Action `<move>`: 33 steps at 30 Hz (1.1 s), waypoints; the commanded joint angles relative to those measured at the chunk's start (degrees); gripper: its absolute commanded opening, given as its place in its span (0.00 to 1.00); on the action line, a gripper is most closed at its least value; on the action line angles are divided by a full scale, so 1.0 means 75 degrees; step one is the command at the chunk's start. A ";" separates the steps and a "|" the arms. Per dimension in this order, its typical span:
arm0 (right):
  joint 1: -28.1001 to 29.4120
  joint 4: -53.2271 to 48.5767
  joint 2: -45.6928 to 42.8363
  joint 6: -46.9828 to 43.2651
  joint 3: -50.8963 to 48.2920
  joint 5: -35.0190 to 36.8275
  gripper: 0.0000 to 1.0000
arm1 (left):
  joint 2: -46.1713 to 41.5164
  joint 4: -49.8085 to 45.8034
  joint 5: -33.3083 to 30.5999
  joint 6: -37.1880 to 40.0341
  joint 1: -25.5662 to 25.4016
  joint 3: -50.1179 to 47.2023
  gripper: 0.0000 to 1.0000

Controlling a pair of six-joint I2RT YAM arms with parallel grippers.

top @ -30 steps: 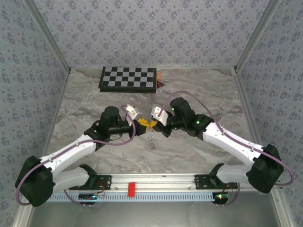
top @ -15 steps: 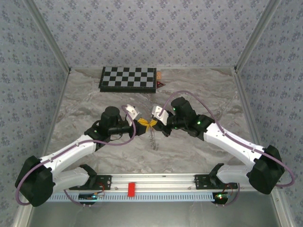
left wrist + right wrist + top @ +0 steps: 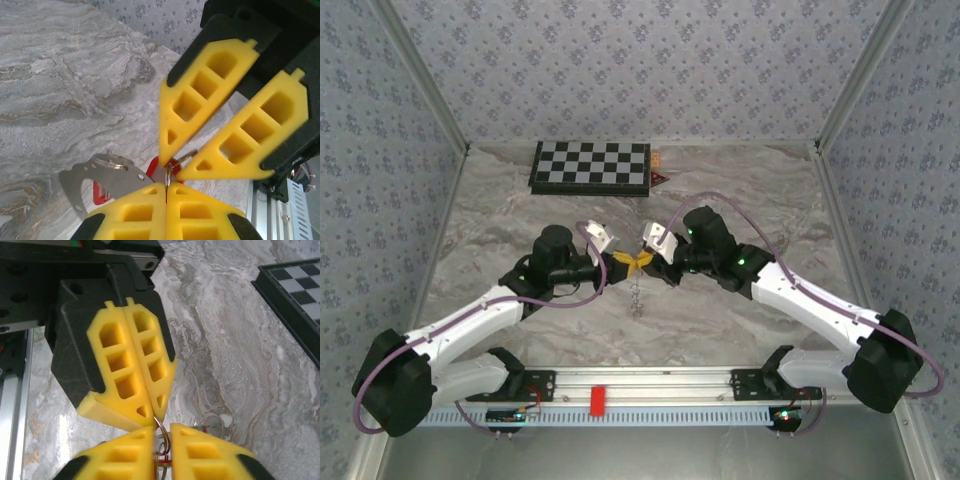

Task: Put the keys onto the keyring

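Observation:
My two grippers meet tip to tip above the middle of the table. The left gripper (image 3: 624, 262) (image 3: 166, 186) is shut, and its yellow fingertips pinch the thin metal keyring (image 3: 168, 176) (image 3: 165, 435) edge-on. The right gripper (image 3: 648, 260) (image 3: 162, 429) stands open by a narrow gap, and the ring passes through that gap. A key's red head (image 3: 156, 167) shows just behind the ring. A second red piece (image 3: 101, 193) peeks from behind a grey metal tag (image 3: 95, 179). The bunch (image 3: 638, 296) hangs below the fingertips.
A folded chessboard (image 3: 591, 166) lies at the back of the marble table, with a small dark-red triangular piece (image 3: 658, 178) beside it. A red block (image 3: 597, 399) sits on the front rail. Patterned walls close in on both sides.
The left gripper has closed fully on the ring. The right gripper's jaws have parted a little. The hanging bunch has swung slightly left.

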 commanded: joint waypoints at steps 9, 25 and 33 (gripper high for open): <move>0.0070 0.1304 -0.1148 0.0497 -0.1059 0.1298 0.30 | -0.0302 0.1106 -0.0126 -0.0521 -0.0068 0.0004 0.00; 0.0234 0.1685 -0.1046 0.0429 -0.1159 0.1056 0.00 | -0.0302 0.1026 -0.0347 -0.0491 -0.0214 0.0089 0.00; 0.0331 0.1699 -0.1045 0.0369 -0.1281 0.0834 0.00 | -0.0377 0.1730 -0.0578 -0.0978 -0.0225 -0.0097 0.00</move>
